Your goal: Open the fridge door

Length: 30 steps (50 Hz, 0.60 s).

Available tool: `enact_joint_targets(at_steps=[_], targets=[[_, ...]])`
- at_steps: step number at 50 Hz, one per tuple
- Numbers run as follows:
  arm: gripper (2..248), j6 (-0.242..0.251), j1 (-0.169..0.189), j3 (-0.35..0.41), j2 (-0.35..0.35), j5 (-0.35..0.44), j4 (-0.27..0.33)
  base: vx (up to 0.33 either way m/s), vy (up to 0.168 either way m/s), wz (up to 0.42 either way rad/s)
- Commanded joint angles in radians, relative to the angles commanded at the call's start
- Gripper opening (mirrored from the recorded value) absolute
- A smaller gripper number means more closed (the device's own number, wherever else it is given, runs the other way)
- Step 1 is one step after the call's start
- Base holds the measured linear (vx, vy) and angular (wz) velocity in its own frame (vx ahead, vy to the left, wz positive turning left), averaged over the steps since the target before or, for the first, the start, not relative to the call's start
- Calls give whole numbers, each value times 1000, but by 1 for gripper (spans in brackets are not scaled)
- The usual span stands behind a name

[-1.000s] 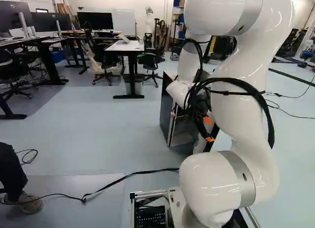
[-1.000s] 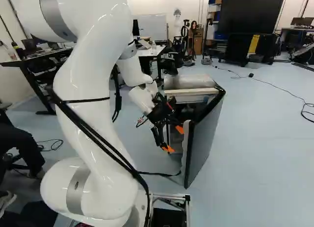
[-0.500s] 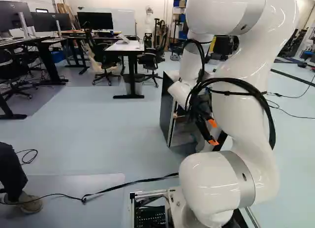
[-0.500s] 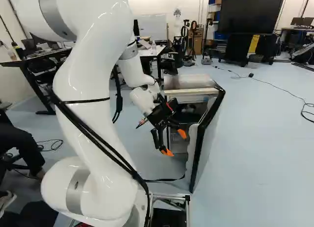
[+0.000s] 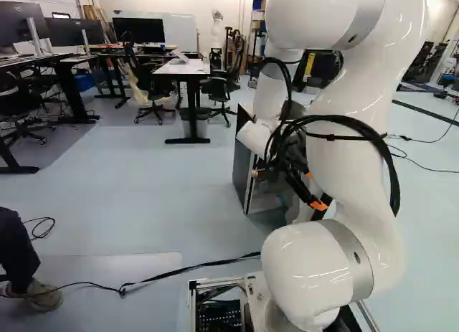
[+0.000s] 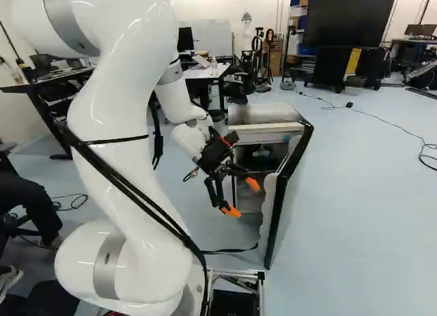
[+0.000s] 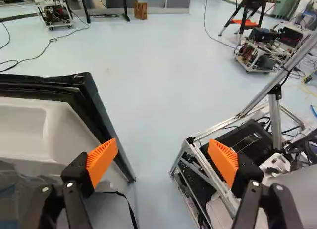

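Note:
In the right base view my gripper (image 6: 243, 198) hangs in front of the small fridge (image 6: 268, 133), on the inner side of its door (image 6: 290, 193), which stands swung out from the body. Seen in the wrist view, the gripper (image 7: 163, 160) is open with nothing between its orange pads. One finger is over the door's pale inner side (image 7: 54, 132), close to its dark edge; whether it touches cannot be told. The left base view shows the fridge's dark side (image 5: 244, 160), with the door mostly hidden behind my arm.
My base's metal frame (image 7: 190, 140) lies near the other finger in the wrist view. A black cable (image 5: 193, 263) runs over the floor to the base. A desk (image 5: 188, 68) and chairs stand beyond. A person's leg (image 5: 18, 253) is at the left of the left base view.
The fridge door has swung farther outward, mostly in the earlier half second. My gripper has shifted away from the door and a little toward the base, and its wrist has turned. The base has stayed put.

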State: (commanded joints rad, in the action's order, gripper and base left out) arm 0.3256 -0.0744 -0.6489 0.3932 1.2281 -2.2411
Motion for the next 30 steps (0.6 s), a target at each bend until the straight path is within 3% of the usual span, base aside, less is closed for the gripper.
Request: enact_joint_targets(at_steps=[19,30], targets=[[247,0,-127,-5,2,96,12,0,0,0],[247,0,-148,-47,15,128,22,0,0,0]])
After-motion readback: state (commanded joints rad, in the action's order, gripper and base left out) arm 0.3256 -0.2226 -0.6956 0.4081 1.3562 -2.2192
